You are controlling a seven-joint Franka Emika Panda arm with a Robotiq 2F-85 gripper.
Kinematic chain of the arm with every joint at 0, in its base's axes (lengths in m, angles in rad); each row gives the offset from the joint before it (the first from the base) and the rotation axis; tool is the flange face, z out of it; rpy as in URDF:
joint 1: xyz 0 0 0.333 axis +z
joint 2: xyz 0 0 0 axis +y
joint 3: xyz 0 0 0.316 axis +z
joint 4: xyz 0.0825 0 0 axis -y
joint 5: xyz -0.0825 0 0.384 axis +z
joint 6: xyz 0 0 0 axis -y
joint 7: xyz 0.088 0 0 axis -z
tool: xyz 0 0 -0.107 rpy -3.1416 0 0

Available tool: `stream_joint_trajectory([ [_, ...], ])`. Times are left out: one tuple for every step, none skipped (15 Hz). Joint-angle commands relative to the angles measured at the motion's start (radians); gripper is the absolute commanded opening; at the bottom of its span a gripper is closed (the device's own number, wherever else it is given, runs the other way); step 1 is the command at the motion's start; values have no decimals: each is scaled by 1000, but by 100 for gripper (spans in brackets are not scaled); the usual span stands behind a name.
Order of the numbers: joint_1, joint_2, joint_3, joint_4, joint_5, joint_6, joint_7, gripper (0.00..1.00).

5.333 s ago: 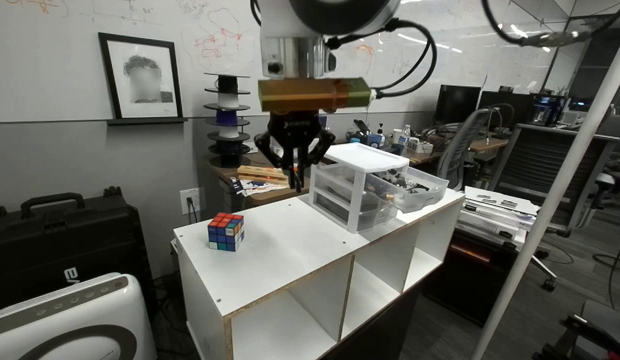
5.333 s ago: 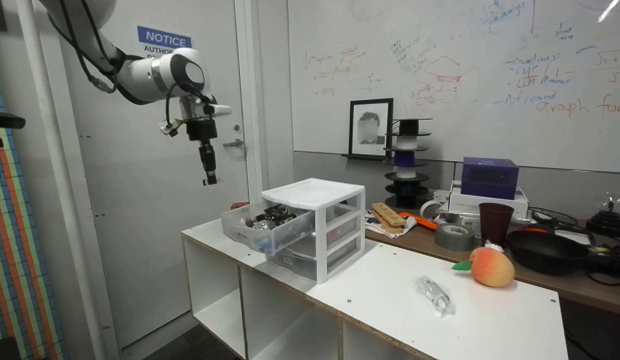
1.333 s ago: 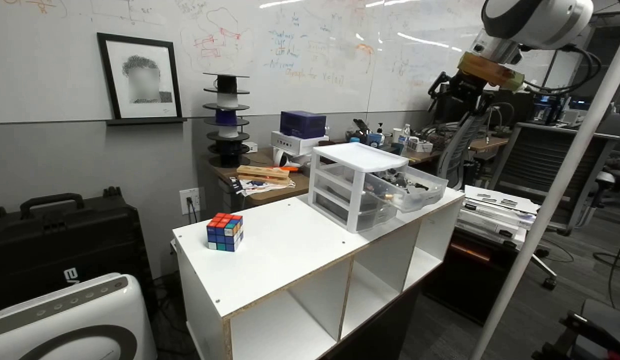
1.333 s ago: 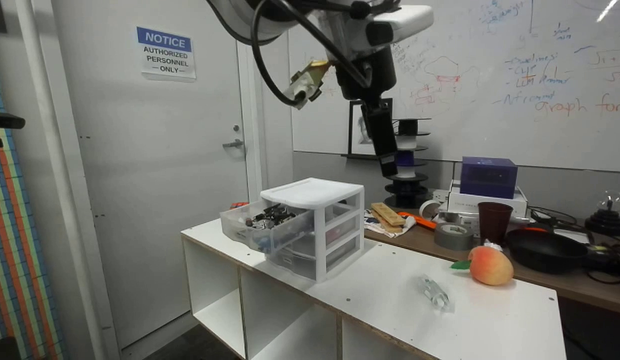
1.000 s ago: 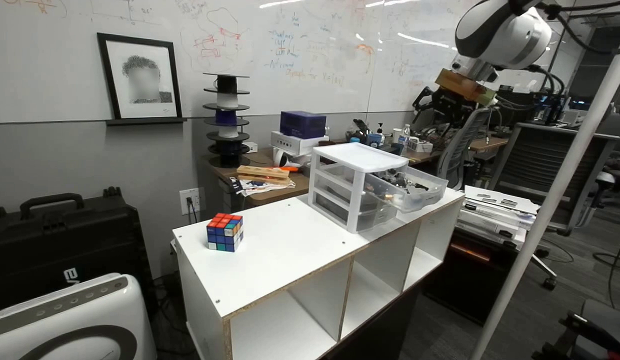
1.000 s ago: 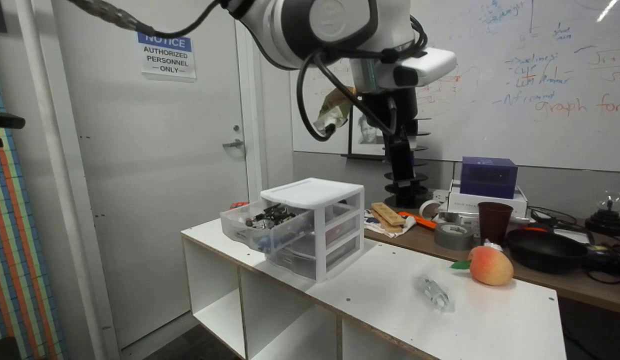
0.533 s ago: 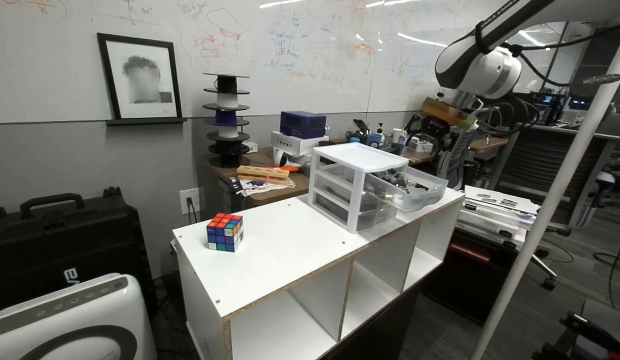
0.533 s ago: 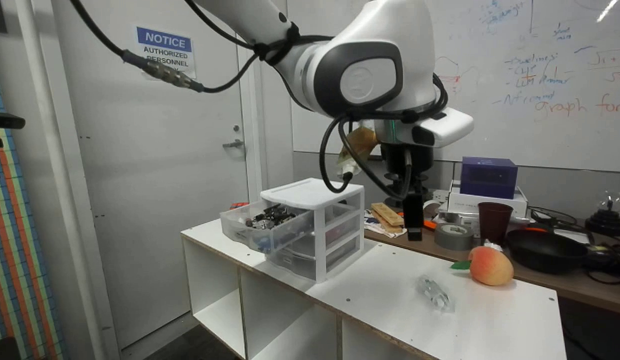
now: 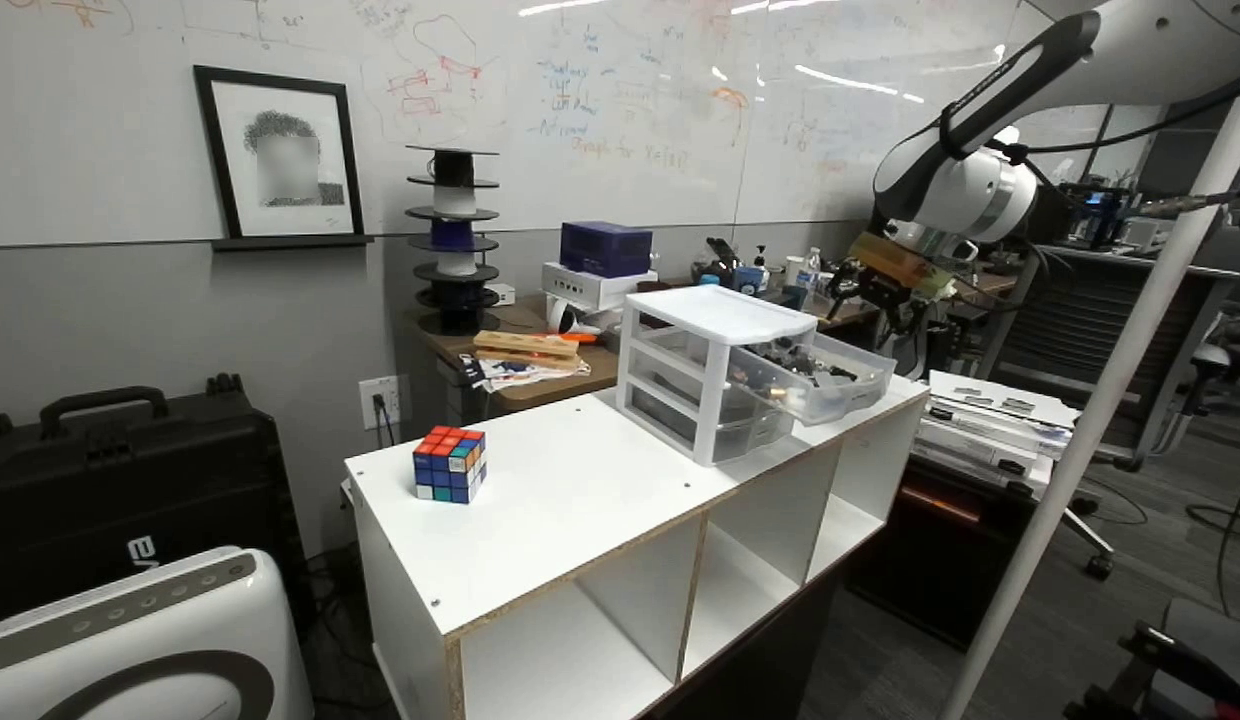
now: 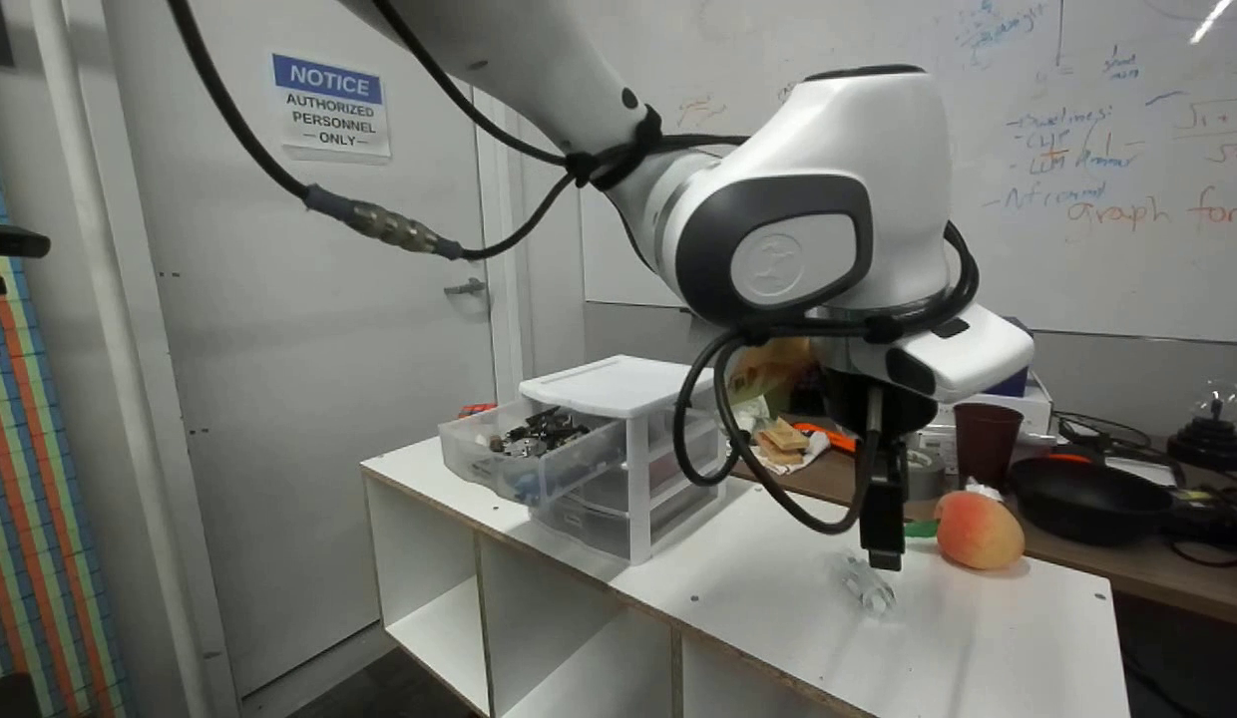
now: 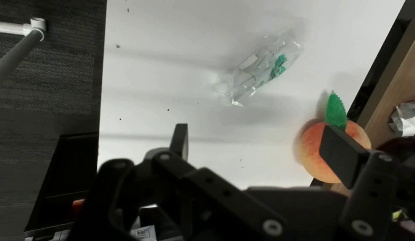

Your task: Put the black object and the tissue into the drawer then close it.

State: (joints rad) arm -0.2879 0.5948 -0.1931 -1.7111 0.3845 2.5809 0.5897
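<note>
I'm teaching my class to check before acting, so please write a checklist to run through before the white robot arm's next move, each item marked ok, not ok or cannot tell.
1. Black pincer open: ok, jaws wide apart.
2. Green-marked clear plastic packet, presumably the tissue, lying on the white cabinet top: ok.
3. Packet between the jaws: not ok; in the wrist view it appears above them.
4. Translucent plastic top drawer of the white three-tier unit pulled out: ok.
5. Tiny thin black object inside it: cannot tell among the jumbled dark items.
6. Jaws clear of the round orange peach: cannot tell; one overlaps it in the wrist view.
</note>
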Motion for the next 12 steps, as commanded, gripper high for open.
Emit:
stream_joint_trajectory([
  [-33, 78, 17, 98, 48, 27, -26, 100],
  [-39, 95, 21, 116, 54, 26, -28, 100],
  [-44, 112, 25, 134, 57, 23, -33, 100],
  [-46, 130, 30, 154, 57, 18, -38, 100],
  [-46, 146, 33, 170, 55, 15, -41, 100],
  [-45, 161, 38, 187, 52, 9, -45, 100],
  [-44, 176, 44, 204, 52, 3, -51, 100],
  [-43, 191, 52, 222, 50, -6, -56, 100],
  [-40, 203, 59, 237, 47, -14, -60, 100],
  [-37, 213, 65, 252, 45, -23, -63, 100],
  [-35, 224, 70, 265, 43, -31, -65, 100],
  [-30, 231, 72, 272, 39, -38, -65, 100],
])
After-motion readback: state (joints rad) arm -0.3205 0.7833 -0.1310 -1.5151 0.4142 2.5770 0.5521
